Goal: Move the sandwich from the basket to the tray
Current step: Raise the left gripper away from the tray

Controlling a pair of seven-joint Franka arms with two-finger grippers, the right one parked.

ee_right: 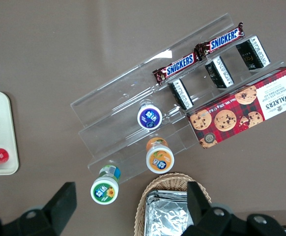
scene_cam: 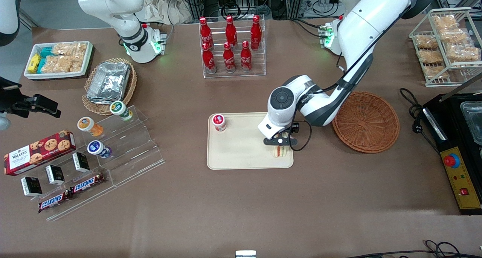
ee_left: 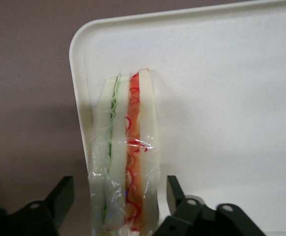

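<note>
I see the sandwich (ee_left: 126, 157), wrapped in clear film with green and red filling lines along its cut edge, standing on edge on the tray (scene_cam: 241, 152) near the corner closest to the basket (scene_cam: 366, 121) and the front camera. My gripper (scene_cam: 280, 142) hovers right over it; the fingers (ee_left: 59, 196) stand apart, one on each side of the sandwich, with a gap showing between each finger and the wrap. One red-capped cup (scene_cam: 218, 122) also sits on the tray, at the corner farther from the camera and toward the parked arm's end. The round reddish-brown basket lies just beside the tray toward the working arm's end. Farther from the camera, a clear rack holds six red bottles (scene_cam: 229, 43) with white script I cannot read. Toward the parked arm's end, a clear stepped stand (scene_cam: 124, 148) carries three small cups, three dark little boxes and two bars marked SNICKERS (ee_right: 182, 64); a red box reading WALKER'S (ee_right: 275, 101) with cookie pictures lies on its back step.
</note>
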